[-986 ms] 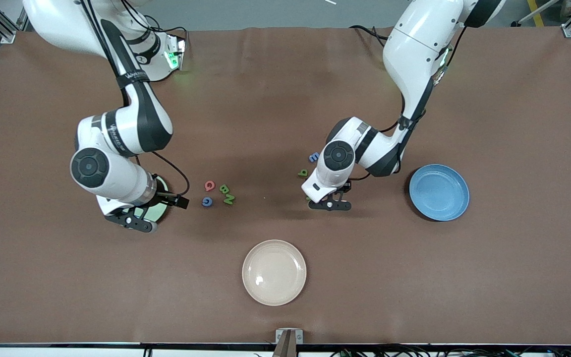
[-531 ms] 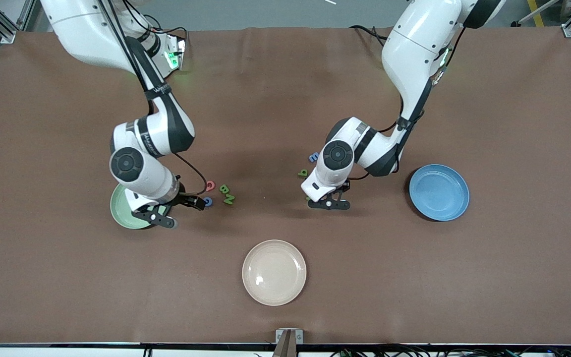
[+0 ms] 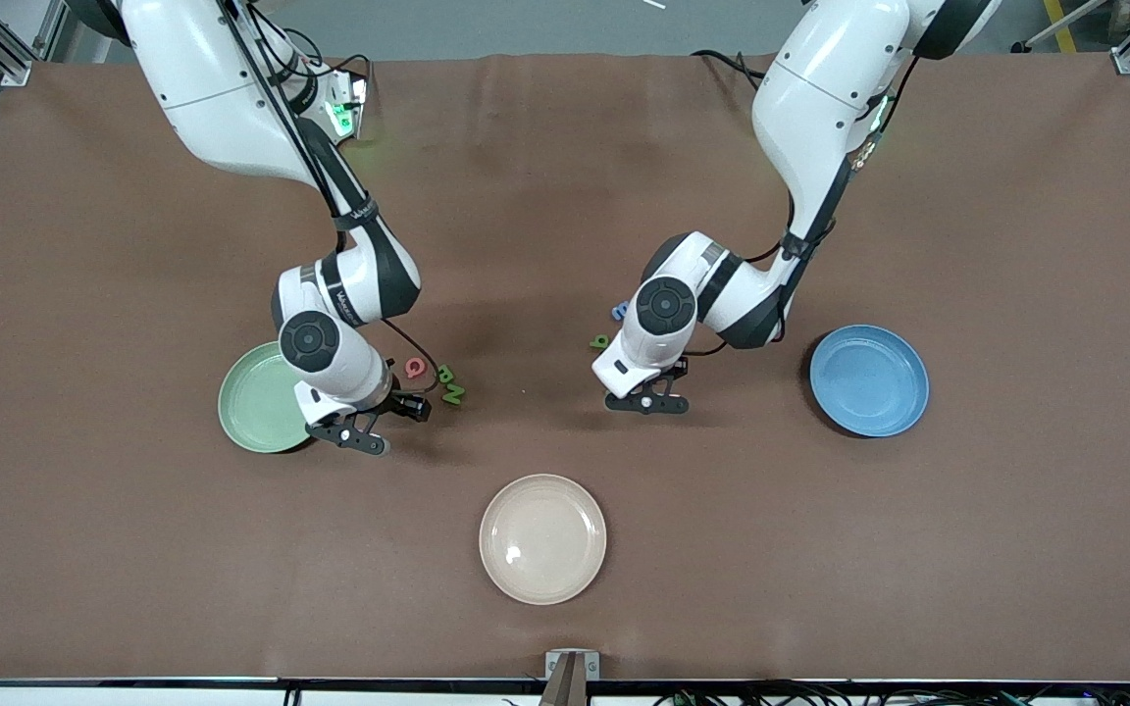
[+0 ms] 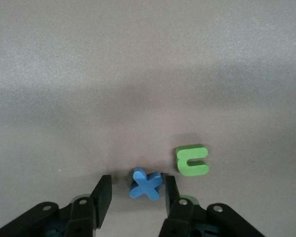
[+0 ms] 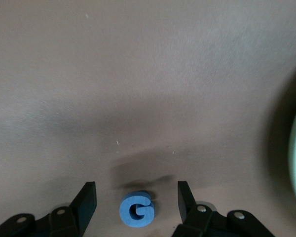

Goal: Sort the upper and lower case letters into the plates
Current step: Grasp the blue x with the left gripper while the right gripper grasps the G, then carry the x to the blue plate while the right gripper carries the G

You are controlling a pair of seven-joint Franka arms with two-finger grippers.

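My right gripper point(image 3: 369, 428) hangs low beside the mint green plate point(image 3: 256, 397), toward the table's middle. In the right wrist view it point(image 5: 136, 190) is open around a blue G point(image 5: 136, 209), with a gap on each side. The left gripper point(image 3: 648, 399) is low over the middle of the table, well short of the blue plate point(image 3: 869, 382). In the left wrist view it point(image 4: 137, 183) is open around a blue x point(image 4: 146, 183), which lies close to one finger. A green letter point(image 4: 192, 160) lies just past the x. Both blue letters are hidden in the front view.
A red Q point(image 3: 414, 368), a green B point(image 3: 445, 374) and a green N point(image 3: 453, 394) lie by the right gripper. A small blue letter point(image 3: 619, 311) and a green one point(image 3: 600, 342) sit by the left arm's wrist. A cream plate point(image 3: 542, 538) lies nearer the front camera.
The right arm has swung from over the mint green plate toward the table's middle and come down over the blue G. Both grippers' jaws have narrowed. The left arm has hardly moved.
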